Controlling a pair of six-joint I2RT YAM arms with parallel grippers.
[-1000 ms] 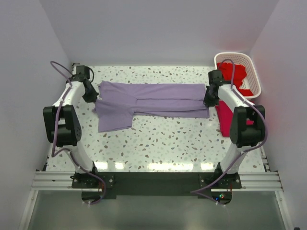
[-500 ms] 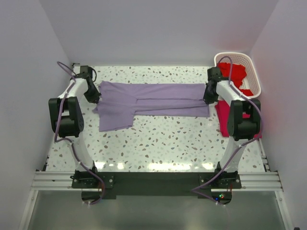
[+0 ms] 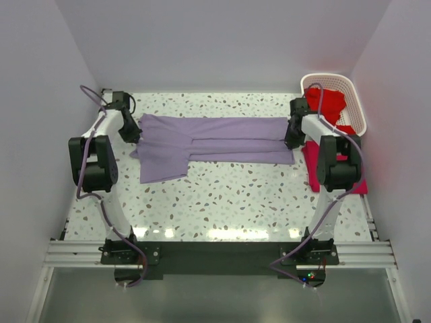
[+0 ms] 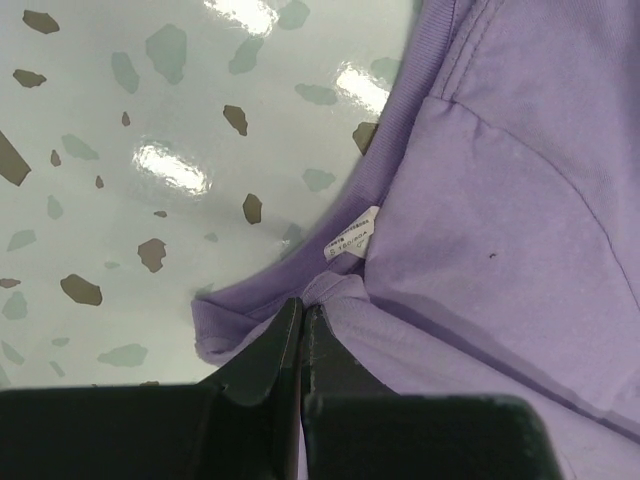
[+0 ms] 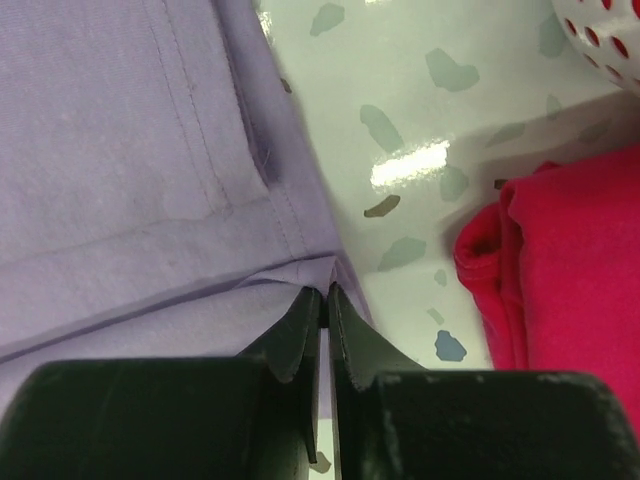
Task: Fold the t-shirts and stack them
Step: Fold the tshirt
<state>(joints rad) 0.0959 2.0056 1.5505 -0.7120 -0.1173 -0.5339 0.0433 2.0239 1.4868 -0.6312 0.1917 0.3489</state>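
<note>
A lilac t-shirt lies stretched across the far half of the table, folded lengthwise, one sleeve hanging toward the front at the left. My left gripper is shut on its collar end, beside the white label. My right gripper is shut on its hem end. A folded red t-shirt lies on the table right of the right gripper and also shows in the right wrist view.
A white basket at the far right corner holds more red cloth. The speckled tabletop lies in front of the lilac shirt. White walls close in the table at left, back and right.
Both grippers have moved a little lower. The lilac shirt stays stretched between the grippers, almost unmoved.
</note>
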